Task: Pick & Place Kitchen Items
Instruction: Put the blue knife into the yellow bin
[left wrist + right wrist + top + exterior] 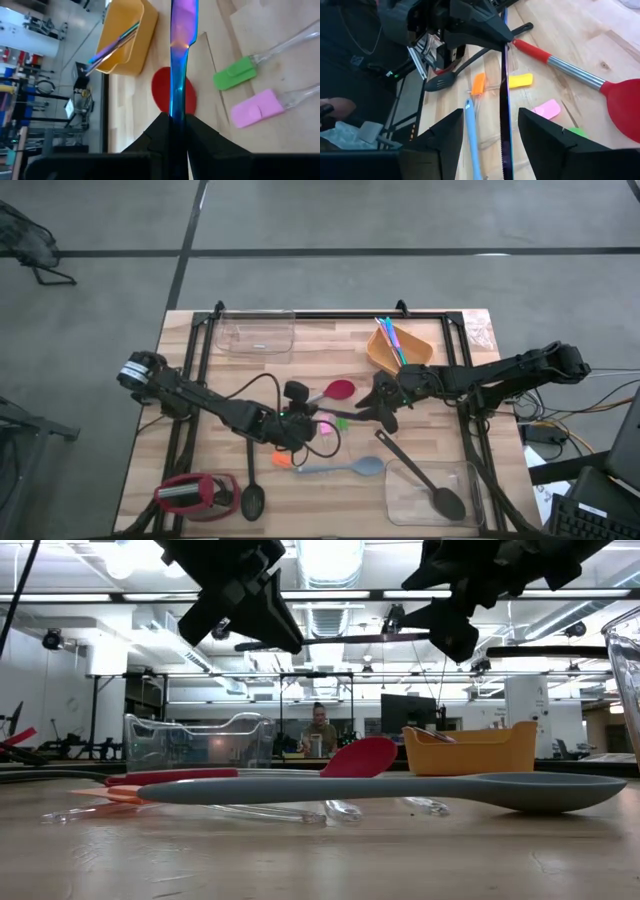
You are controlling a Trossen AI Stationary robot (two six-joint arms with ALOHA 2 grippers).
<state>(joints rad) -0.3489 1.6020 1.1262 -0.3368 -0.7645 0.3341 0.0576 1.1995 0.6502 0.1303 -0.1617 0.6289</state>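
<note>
Left gripper pinches one end of a thin iridescent blue-purple knife, holding it level above the table, apparently as a handover, its far end between the spread fingers of the open right gripper

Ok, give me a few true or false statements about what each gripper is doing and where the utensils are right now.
1. The left gripper is shut on the thin iridescent blue-purple knife. True.
2. The right gripper is clamped on that knife. False: its fingers stand open either side of the blade.
3. The orange plastic tub holds thin coloured sticks. True.
4. The grey-blue spoon lies inside a clear tub. False: it lies on the bare wooden table.
</note>
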